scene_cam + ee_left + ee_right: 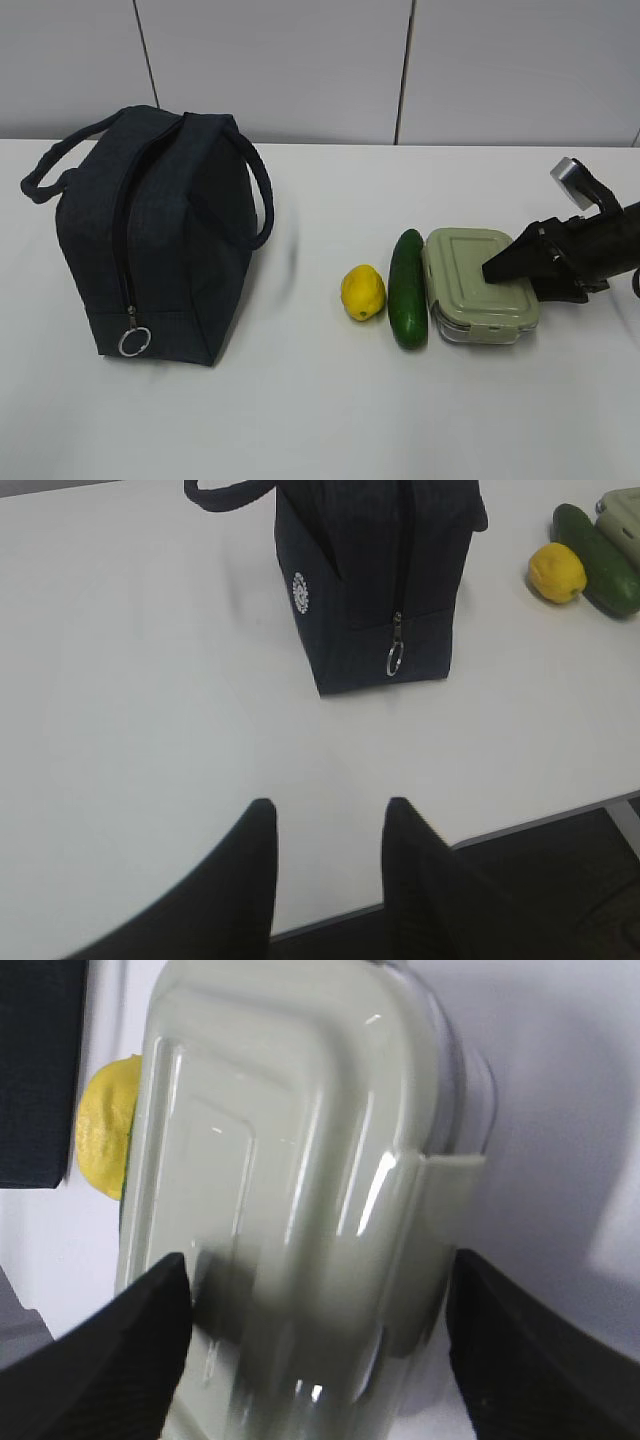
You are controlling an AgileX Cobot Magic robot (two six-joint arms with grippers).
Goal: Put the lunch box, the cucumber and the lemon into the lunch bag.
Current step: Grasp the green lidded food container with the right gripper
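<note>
The lunch box (465, 280), clear with a sage-green lid, lies on the white table at the right. The cucumber (407, 288) lies against its left side, and the lemon (362, 292) is left of that. The navy lunch bag (160, 230) stands at the left, its ring pull (134, 341) hanging at the zipper's low end. My right gripper (497, 268) is open over the box's right half. In the right wrist view its fingers straddle the lid (290, 1160), with the gripper (318, 1265) open wide; the lemon (100, 1135) peeks out beyond. My left gripper (325, 802) is open and empty over bare table, well short of the bag (370, 580).
The table's front edge (540, 820) runs just under my left fingers. Bare tabletop (300, 420) lies between the bag and the lemon. A panelled wall (300, 60) closes the back. In the left wrist view the lemon (557, 572), cucumber (600, 550) and box corner (622, 515) sit far right.
</note>
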